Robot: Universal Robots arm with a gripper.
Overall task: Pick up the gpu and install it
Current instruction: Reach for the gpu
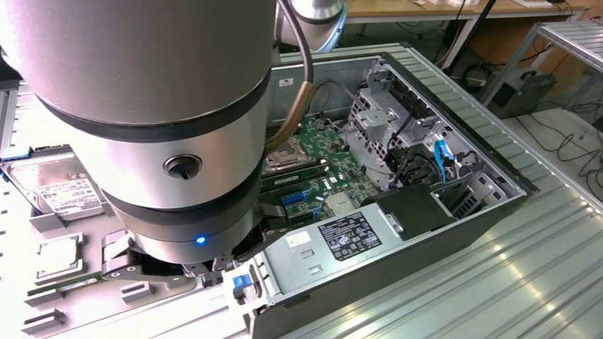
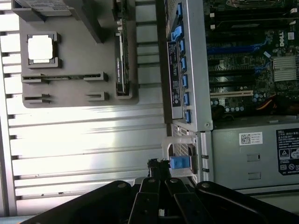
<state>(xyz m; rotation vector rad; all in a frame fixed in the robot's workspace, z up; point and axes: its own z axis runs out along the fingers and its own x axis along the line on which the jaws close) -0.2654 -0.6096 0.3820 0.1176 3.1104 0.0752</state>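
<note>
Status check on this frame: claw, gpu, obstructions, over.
Claw shut, empty, by the case corner. Gpu on edge in grey tray, untouched. Nothing between them.

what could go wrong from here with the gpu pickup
1. The gripper hangs close to the case edge with its blue clips; a move toward the gpu might clip it.
2. The gpu stands on edge in a tray slot beside the case, so a skewed grasp could jam it.

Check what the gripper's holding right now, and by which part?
Nothing, as far as shows. The gpu stands on edge in the grey holder tray, apart from the gripper.
</note>
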